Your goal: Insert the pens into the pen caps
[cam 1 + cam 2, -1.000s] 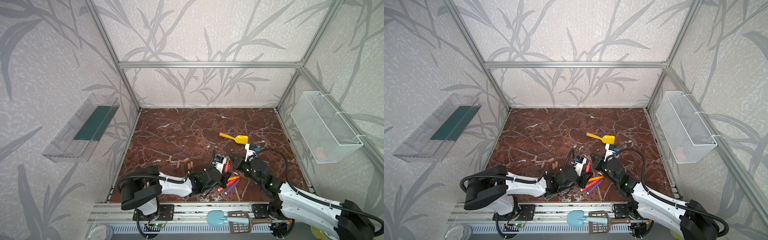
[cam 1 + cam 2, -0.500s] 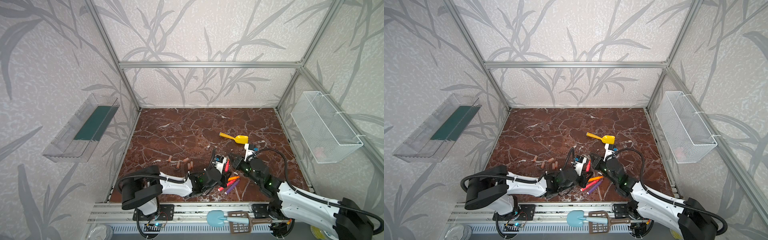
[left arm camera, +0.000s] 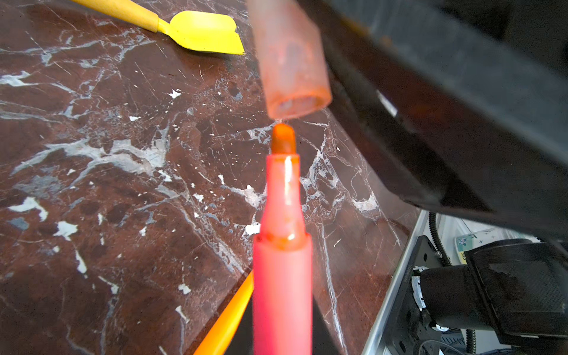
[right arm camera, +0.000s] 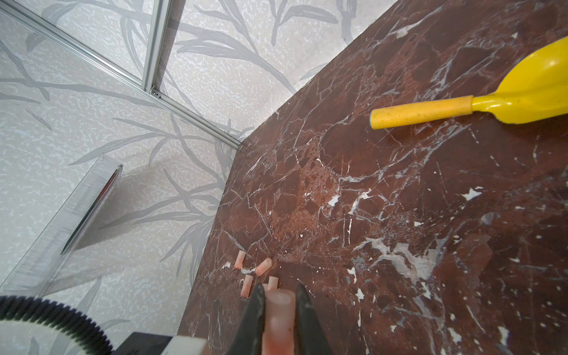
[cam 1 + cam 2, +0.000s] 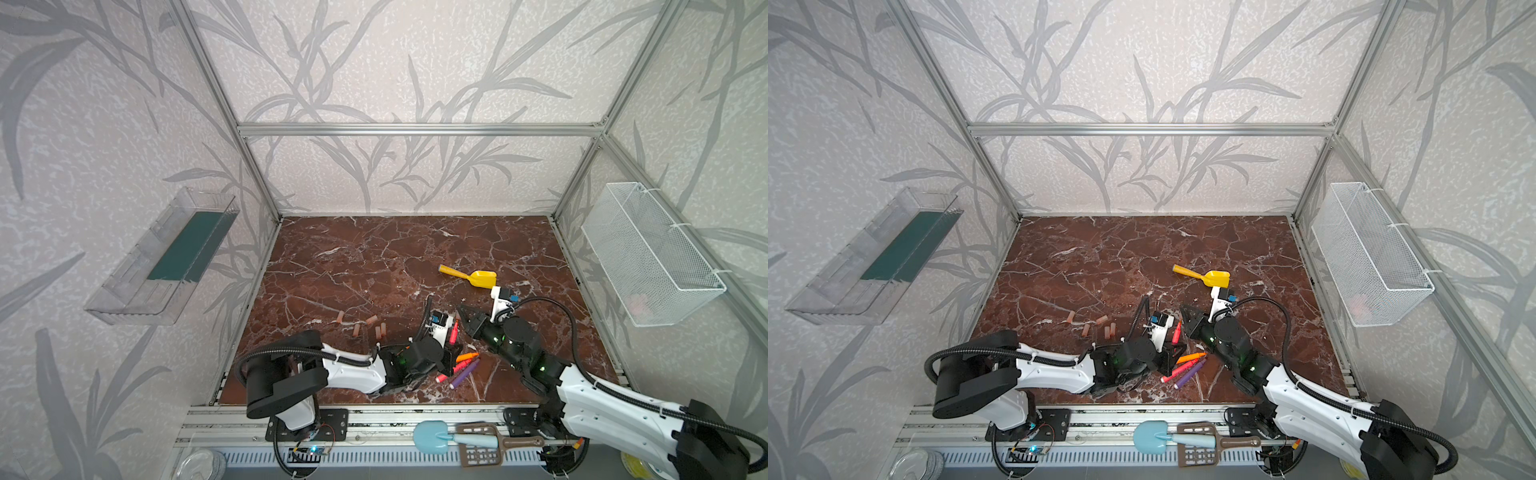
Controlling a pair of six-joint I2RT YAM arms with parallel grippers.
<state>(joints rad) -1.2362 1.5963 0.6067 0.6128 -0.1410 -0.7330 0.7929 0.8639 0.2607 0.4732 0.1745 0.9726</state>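
My left gripper [image 5: 452,347] is shut on a red-pink pen [image 5: 455,331] and holds it tip-up near the front of the floor. My right gripper [image 5: 461,310] is shut on a pen cap [image 4: 278,310] just beyond that tip. In the left wrist view the cap's [image 3: 292,61] open mouth hangs right at the pen's [image 3: 282,246] orange tip, which is outside it. An orange pen [image 5: 467,356], a red-pink pen [image 5: 455,369] and a purple pen [image 5: 465,372] lie by the left gripper. Several loose pen caps [image 5: 371,319] lie to the left; they also show in the right wrist view [image 4: 263,266].
A yellow toy scoop [image 5: 469,276] lies just behind the right gripper. A white wire basket [image 5: 648,257] hangs on the right wall and a clear tray [image 5: 166,257] on the left wall. A blue scoop [image 5: 432,434] and a brown spatula [image 5: 482,451] rest on the front rail.
The right gripper with the cap has hardly moved. The left arm has shifted slightly to the right, and the pens on the floor have stayed put.
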